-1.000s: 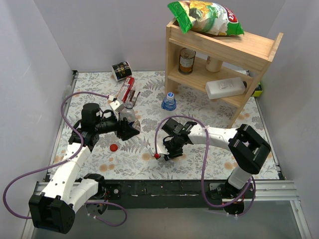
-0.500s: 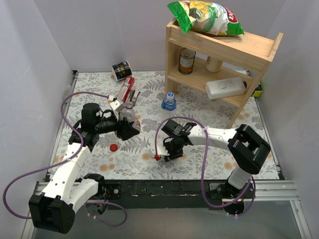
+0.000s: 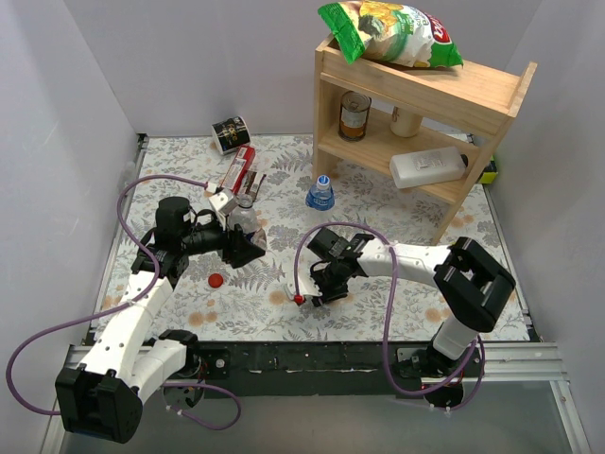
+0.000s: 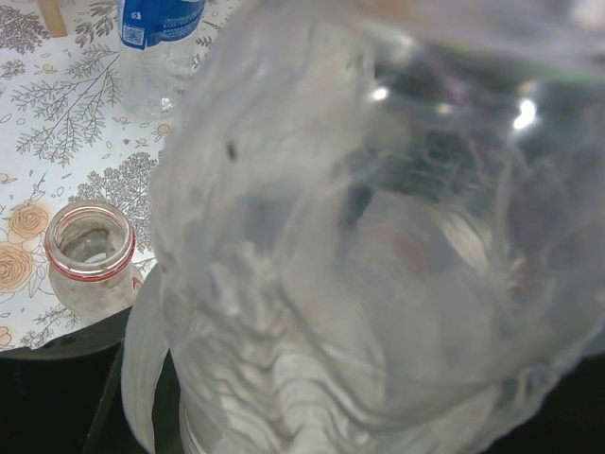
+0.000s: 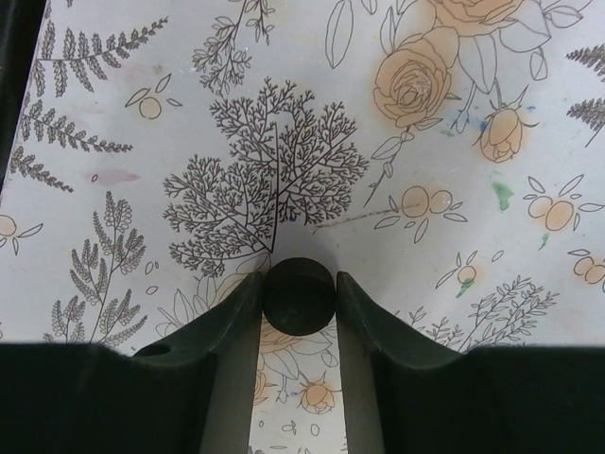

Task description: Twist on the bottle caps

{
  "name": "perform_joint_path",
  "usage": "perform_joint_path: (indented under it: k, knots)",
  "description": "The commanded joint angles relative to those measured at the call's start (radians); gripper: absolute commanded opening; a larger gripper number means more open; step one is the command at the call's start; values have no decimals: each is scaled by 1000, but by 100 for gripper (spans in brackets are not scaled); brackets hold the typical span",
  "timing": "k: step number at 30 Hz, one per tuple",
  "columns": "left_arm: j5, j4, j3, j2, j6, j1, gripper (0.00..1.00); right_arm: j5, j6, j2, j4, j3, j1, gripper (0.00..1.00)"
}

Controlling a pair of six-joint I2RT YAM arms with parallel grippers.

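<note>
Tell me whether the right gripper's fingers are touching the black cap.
Touching. The right wrist view shows the black cap sitting between the right gripper's fingers, both inner edges against its sides, no gap visible.

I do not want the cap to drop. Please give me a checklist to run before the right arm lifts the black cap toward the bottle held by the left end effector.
1. Black cap centred in the right end effector: ok.
2. Both fingers touch the cap: ok, no gap shows.
3. Grip firm enough to lift: cannot tell.
4. Left end effector holds the clear bottle: ok.
5. Held bottle's mouth open and reachable: cannot tell, the wrist view shows only its body.
6. Red cap lies apart from the way between the arms: ok.
</note>
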State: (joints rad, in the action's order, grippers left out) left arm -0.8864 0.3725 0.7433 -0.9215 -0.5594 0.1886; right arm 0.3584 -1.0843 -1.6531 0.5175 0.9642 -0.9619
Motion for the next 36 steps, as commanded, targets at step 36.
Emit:
perform_joint_path:
  k: [36]
  knots:
    - [-235, -76, -116, -142, 517, 224, 0, 162, 347, -1, 599, 1032, -72, 30]
